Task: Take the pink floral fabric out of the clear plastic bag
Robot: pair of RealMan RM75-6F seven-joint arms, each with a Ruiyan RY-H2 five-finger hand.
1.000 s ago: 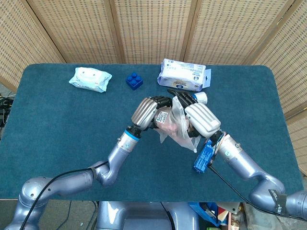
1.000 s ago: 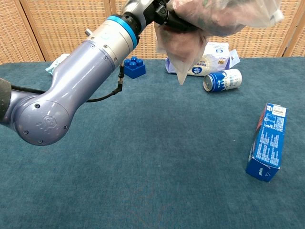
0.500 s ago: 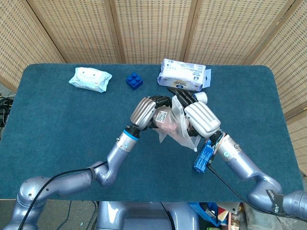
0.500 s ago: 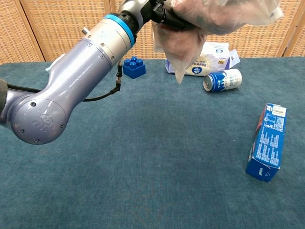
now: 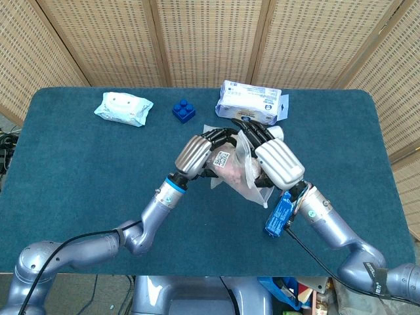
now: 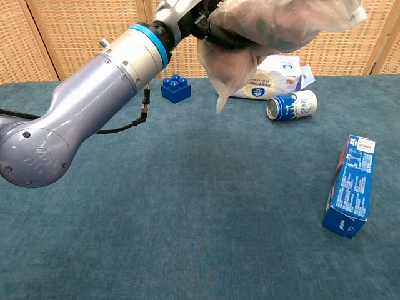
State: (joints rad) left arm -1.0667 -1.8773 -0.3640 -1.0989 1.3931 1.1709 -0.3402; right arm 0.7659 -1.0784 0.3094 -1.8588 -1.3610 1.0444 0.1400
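Bag: the clear plastic bag [image 5: 244, 172] is held up above the blue tabletop [image 5: 79, 170] between both hands; its loose corner hangs free in the chest view [image 6: 232, 69].
Fabric: the pink floral fabric [image 5: 231, 172] sits inside the bag.
Left hand: the left hand [image 5: 200, 152] grips the bag's left side, fingers curled in.
Right hand: the right hand [image 5: 274, 163] clasps the bag's right side.
Head view only: both hands whole, white wipes packet [image 5: 123, 108].
Chest view only: blue drink can [image 6: 291, 104] lying on its side, and the blue carton [image 6: 349, 186] seen plainly.
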